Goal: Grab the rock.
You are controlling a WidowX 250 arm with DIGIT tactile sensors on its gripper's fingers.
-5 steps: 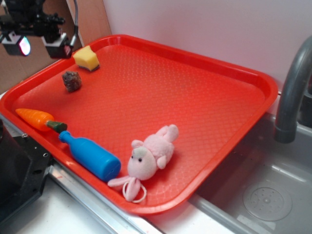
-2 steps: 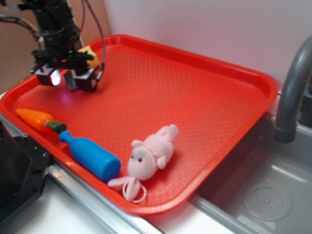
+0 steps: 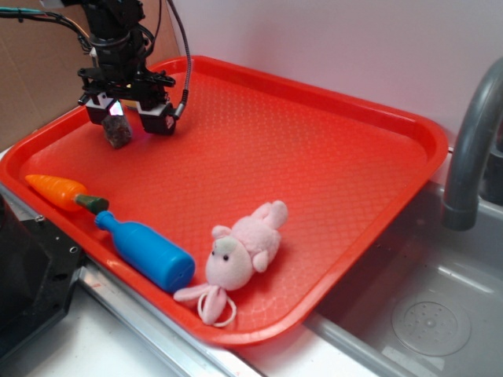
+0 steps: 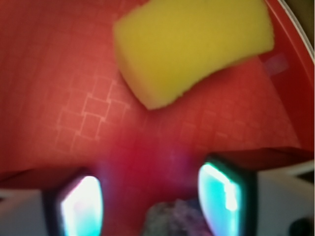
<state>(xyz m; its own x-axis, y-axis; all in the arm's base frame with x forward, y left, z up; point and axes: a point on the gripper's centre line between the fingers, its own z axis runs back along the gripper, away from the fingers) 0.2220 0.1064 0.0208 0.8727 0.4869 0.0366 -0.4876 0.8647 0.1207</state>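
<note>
The rock (image 3: 119,131), a small dark lumpy chunk, lies on the red tray (image 3: 330,165) near its far left corner. My gripper (image 3: 126,119) hangs right over it, open, one finger on each side and a gap between the rock and one pad only. In the wrist view the rock (image 4: 174,220) shows blurred at the bottom edge, between the two glowing pads (image 4: 226,194) and nearer the right one. The yellow sponge cube (image 4: 194,46) lies ahead of the fingers; in the exterior view the arm hides it.
An orange toy carrot (image 3: 59,191), a blue bottle (image 3: 147,250) and a pink plush bunny (image 3: 242,250) lie along the tray's near edge. The raised tray rim (image 3: 47,133) runs close to the gripper's left. A grey faucet (image 3: 471,141) and sink (image 3: 428,306) are at right.
The gripper has come from the upper left corner of the view down and to the right, and now straddles the rock. The rock, sponge and toys have not moved.
</note>
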